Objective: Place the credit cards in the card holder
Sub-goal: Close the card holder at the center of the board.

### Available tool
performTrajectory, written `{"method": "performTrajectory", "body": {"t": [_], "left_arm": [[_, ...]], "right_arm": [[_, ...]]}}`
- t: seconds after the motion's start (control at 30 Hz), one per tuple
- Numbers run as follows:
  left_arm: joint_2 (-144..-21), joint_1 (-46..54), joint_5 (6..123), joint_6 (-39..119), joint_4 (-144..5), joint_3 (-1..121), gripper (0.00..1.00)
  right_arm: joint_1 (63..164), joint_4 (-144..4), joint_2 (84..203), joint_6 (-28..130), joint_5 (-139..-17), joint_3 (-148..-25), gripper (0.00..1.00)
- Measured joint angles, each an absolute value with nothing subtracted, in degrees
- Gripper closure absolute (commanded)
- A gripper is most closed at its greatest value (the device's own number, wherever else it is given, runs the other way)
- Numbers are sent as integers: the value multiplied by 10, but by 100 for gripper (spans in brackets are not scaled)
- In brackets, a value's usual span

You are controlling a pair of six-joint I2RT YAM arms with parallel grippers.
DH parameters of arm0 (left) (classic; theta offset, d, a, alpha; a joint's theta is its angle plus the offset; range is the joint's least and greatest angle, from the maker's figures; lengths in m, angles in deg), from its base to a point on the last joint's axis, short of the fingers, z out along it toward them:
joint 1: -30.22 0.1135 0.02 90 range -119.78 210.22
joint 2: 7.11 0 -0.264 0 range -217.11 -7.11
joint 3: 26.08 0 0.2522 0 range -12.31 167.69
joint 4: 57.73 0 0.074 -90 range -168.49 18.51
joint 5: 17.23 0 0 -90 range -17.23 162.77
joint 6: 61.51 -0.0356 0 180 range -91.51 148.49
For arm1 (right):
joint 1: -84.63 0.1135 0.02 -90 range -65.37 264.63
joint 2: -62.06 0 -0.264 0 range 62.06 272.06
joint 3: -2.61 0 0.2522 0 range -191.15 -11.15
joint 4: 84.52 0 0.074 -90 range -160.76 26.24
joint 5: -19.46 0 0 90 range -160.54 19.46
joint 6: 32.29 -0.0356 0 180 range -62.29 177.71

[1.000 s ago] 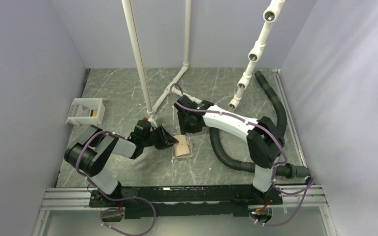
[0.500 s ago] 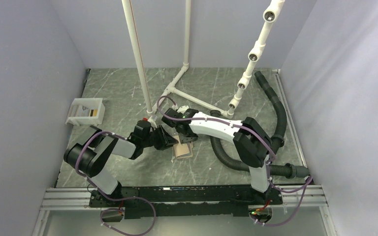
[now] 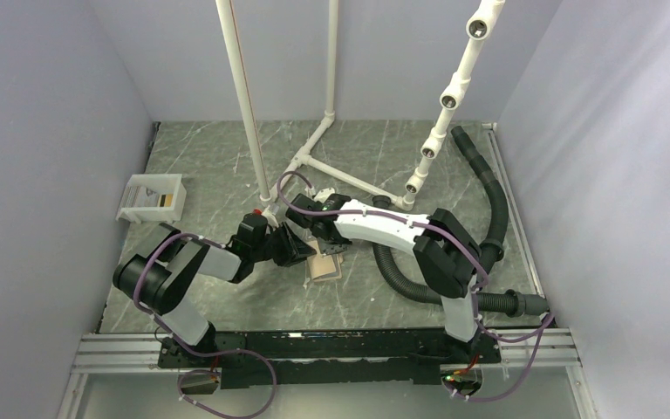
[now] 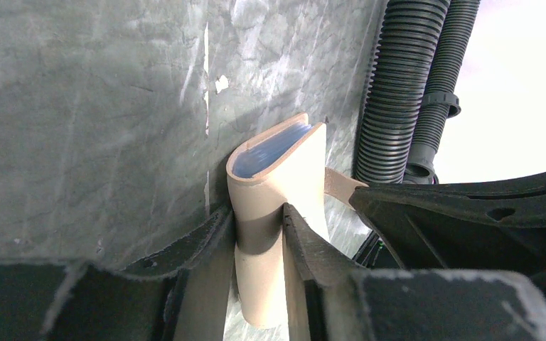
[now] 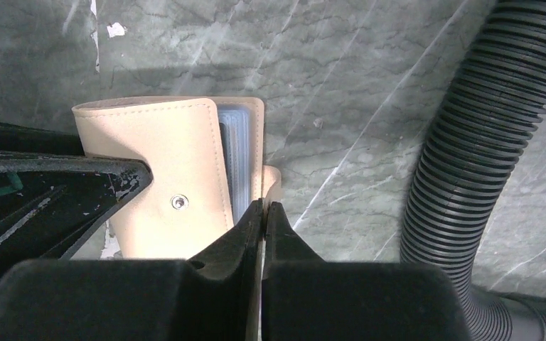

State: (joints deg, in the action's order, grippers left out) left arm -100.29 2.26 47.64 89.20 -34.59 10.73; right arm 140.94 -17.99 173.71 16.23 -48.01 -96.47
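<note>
The tan card holder (image 3: 323, 266) stands half open on the marbled table, showing its bluish-grey pocket (image 4: 270, 145). My left gripper (image 3: 300, 253) comes in from the left and holds the card holder's (image 4: 277, 177) folded spine, one finger on each side (image 4: 256, 214). From behind, my right gripper (image 3: 330, 246) is shut on the card holder's little tab, and a tan sliver shows between the jaws (image 5: 264, 207). No credit cards show near the grippers. A dark-brown patch in the white tray (image 3: 151, 198) is too small to name.
A black corrugated hose (image 3: 401, 272) curls on the table just right of the card holder and fills the right side of the right wrist view (image 5: 483, 142). A white pipe frame (image 3: 314, 157) stands behind. Grey walls close in on three sides.
My right arm shifted a little left and down at the card holder, and its jaws closed from half open onto the holder's tab. The left gripper kept its hold and barely moved.
</note>
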Motion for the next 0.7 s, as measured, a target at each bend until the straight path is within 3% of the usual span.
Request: {"method": "performTrajectory", "body": {"t": [0.27, 0.33, 0.47, 0.7], "left_arm": [[-1003, 23, 477, 892, -347, 107, 65], [-1003, 23, 476, 892, -347, 107, 65], [-1003, 22, 476, 892, -348, 107, 65], [-1003, 22, 475, 892, -348, 107, 65]], "right_arm": [[1408, -189, 1710, 165, -488, -948, 100], [1404, -199, 1694, 168, -501, -935, 91], [1389, -224, 1663, 175, -533, -902, 82], [1375, -239, 1658, 186, -558, -897, 78]]}}
